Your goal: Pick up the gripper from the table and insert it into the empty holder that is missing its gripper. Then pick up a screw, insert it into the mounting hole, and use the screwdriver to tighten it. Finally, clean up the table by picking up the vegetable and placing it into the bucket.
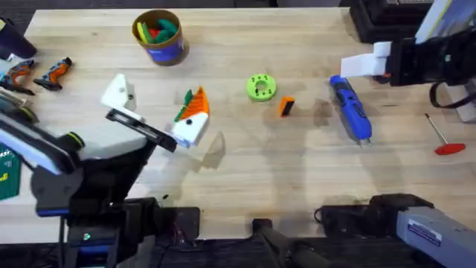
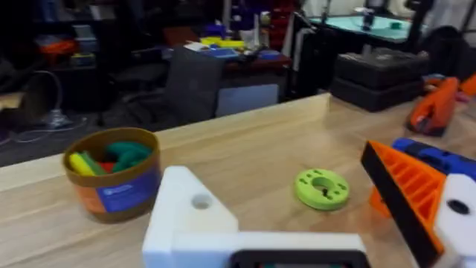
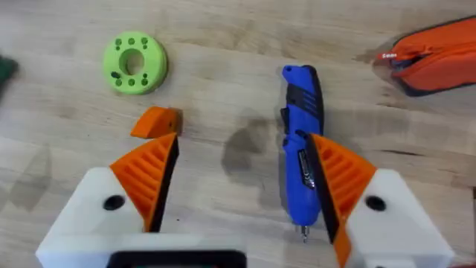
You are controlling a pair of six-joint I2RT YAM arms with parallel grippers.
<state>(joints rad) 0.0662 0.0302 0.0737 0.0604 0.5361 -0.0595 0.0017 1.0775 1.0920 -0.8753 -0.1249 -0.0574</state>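
The small orange gripper (image 1: 286, 106) (image 3: 158, 121) lies on the table just right of the lime-green disc (image 1: 260, 87) (image 3: 134, 63). My left gripper (image 1: 158, 97) (image 2: 271, 167) is open over the table's left half. One of its white mounts has no orange tip; this is the empty holder (image 1: 119, 92) (image 2: 186, 216). Its other finger has an orange tip. A green vegetable (image 1: 181, 115) (image 3: 4, 67) lies partly under that tipped finger. The blue screwdriver (image 1: 351, 110) (image 3: 301, 141) lies at the right. My right gripper (image 3: 242, 145) hangs open above the orange gripper and the screwdriver. The bucket (image 1: 158, 36) (image 2: 111, 182) stands at the back.
A thin rod with a red handle (image 1: 446, 138) lies at the far right. Orange hand tools (image 1: 44, 73) sit at the back left. Black equipment with a white piece (image 1: 364, 65) occupies the back right corner. Bare wood stretches across the front middle.
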